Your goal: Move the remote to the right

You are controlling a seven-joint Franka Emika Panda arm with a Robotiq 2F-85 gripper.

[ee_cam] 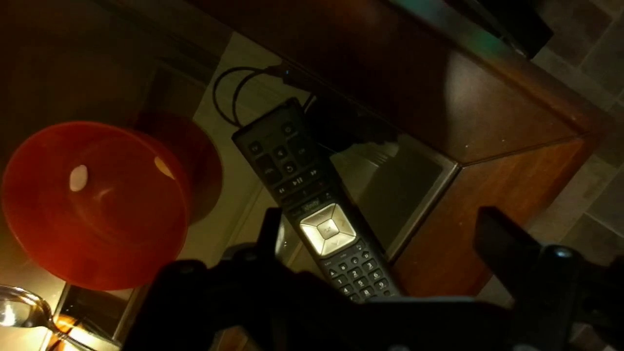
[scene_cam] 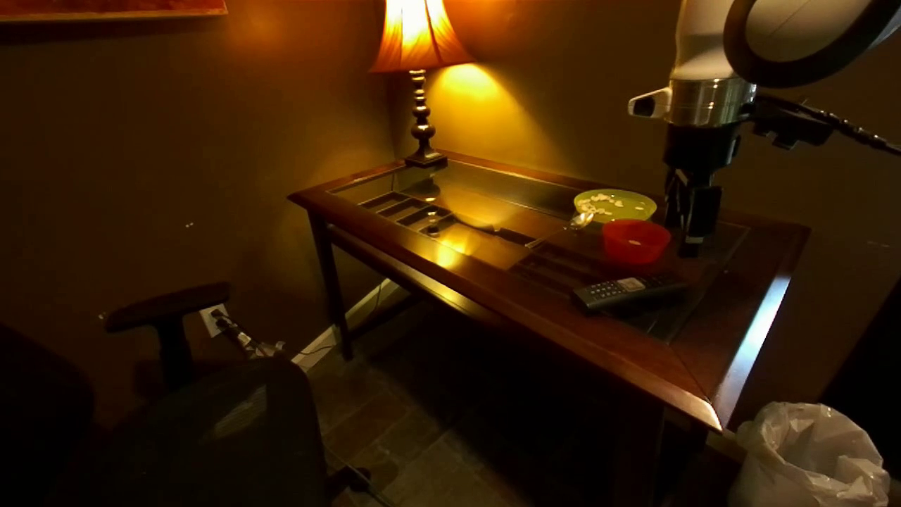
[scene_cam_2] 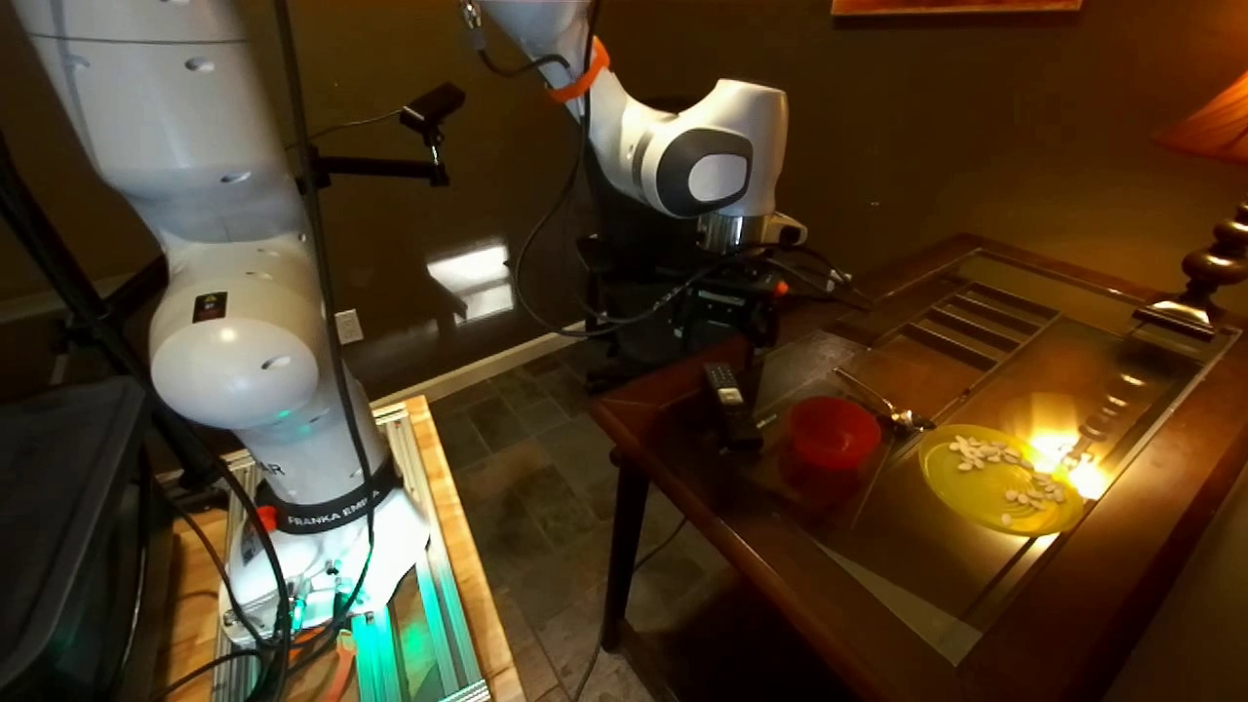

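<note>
Nearest in the wrist view, the tool was held spread above the bench, with nothing pinched. The approach was judged to be in hand, the grasp not yet made. For the next move, the tool seemed to be needed lower and turned a little, so that the remote could be straddled across its narrow width, gripped and shifted rightward. The remote was seen lying face up on the bench, beside the red bowl but not touched by it. Its slim black body was marked by small keys and a bright central pad; its numbered end was partly hidden by the tool.

The white arm wears an orange band, black cables, a metallic collar and black fingers.
</note>
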